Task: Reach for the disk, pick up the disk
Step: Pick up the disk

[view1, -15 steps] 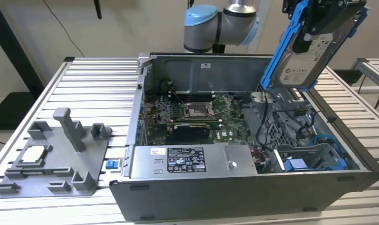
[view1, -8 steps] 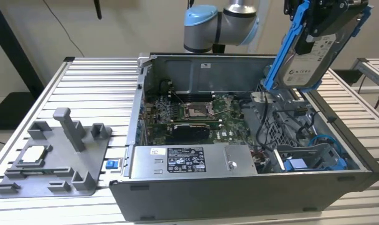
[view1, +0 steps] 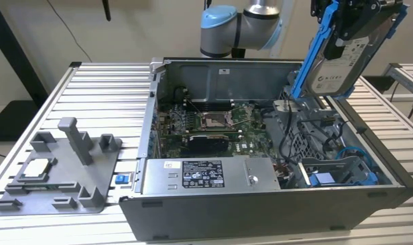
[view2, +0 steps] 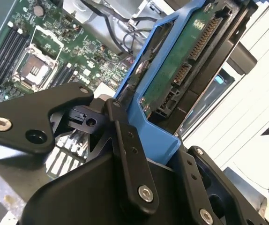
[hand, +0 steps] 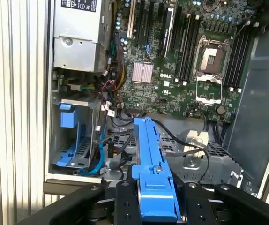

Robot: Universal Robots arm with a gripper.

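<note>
The disk [view1: 339, 66] hangs upright above the exterior view's right side of the open computer case [view1: 274, 204], its silver face and white label showing inside a blue carrier frame. My gripper [view1: 359, 15] is shut on its upper end. In the second wrist view the disk's [view2: 190, 61] green circuit side and blue frame sit between my black fingers [view2: 127, 150]. In the first wrist view the blue frame edge of the disk [hand: 148, 159] runs out from my gripper [hand: 153, 208], well above the motherboard.
The case lies open on a slatted metal table [view1: 90, 87], showing the motherboard [view1: 213, 122], a power supply [view1: 206, 176] and a fixed blue bracket [view1: 336, 176] in the drive bay. A grey fixture [view1: 77, 148] holding a small square chip [view1: 34, 168] stands at the exterior view's left.
</note>
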